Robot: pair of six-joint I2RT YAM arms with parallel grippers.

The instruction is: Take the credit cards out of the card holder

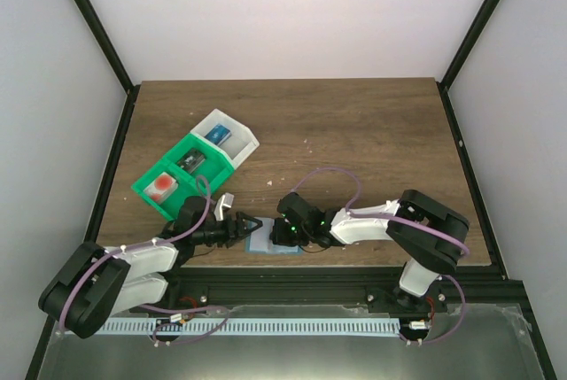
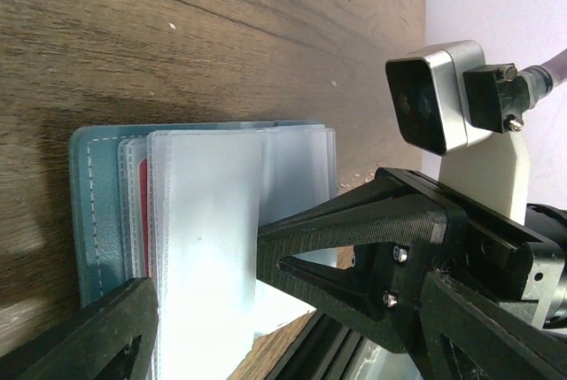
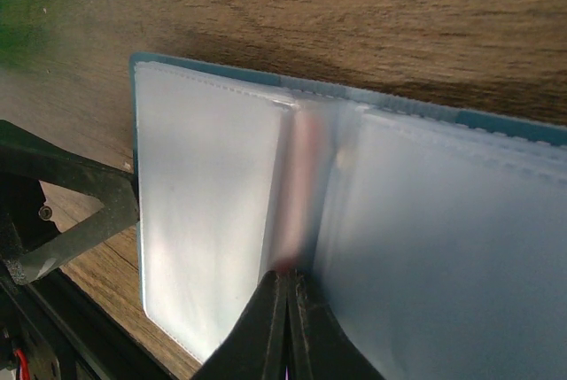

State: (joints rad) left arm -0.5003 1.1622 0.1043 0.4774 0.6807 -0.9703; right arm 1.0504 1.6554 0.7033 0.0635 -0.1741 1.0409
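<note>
Holder [image 1: 276, 248] open at table's [image 1: 372, 132] near edge. My right fingers [image 3: 288, 305] shut at its fold, likely pinning it; left fingers [image 1: 252, 224] wide, ready for card [image 3: 301, 145].

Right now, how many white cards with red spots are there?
2. One white red-spotted card lies in the green plastic tray; another card shows as a red sliver inside the blue-teal card holder. More may be hidden.

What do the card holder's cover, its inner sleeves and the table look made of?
Card holder cover: matte teal, stitched along the edge, probably faux leather. Inner sleeves: frosted, slightly glossy soft plastic; red shows through. Table: brown wood grain, matte, wood or laminate.
</note>
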